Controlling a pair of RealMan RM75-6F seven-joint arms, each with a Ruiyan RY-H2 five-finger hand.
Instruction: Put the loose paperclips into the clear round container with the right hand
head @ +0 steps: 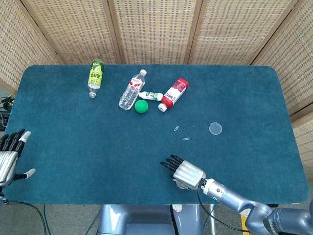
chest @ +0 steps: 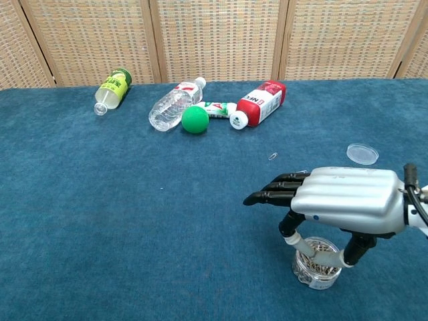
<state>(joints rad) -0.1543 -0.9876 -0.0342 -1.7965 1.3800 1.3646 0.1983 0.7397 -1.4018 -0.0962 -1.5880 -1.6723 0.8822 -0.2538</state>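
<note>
Your right hand [chest: 341, 200] hung directly over the clear round container [chest: 316, 262], palm down, with the fingers [chest: 277, 189] stretched forward and slightly spread, pointing away from the table's near edge. The thumb [chest: 304, 241] curved down beneath the palm and reached the container's rim; I could not tell whether it actually touched it. Nothing showed between thumb and fingers, so the hand looked empty, with thumb and index fingertip together. In the head view the hand [head: 185, 172] covered most of the container [head: 181, 184], leaving only a sliver visible at its near side.

The container sat close to the near edge of the blue table [head: 73, 137], already holding a heap of paperclips. Two loose paperclips lay farther out on the cloth, well beyond your fingertips: one [head: 176, 129] nearer the bottles, the other [head: 186, 139] just beside it toward the hand. The chest view showed only one of them [chest: 273, 156]. The clear lid [head: 215, 128] lay flat to the right of them.

Your left hand [head: 10, 154] was held up at the table's left near corner, fingers spread, holding nothing.
</note>
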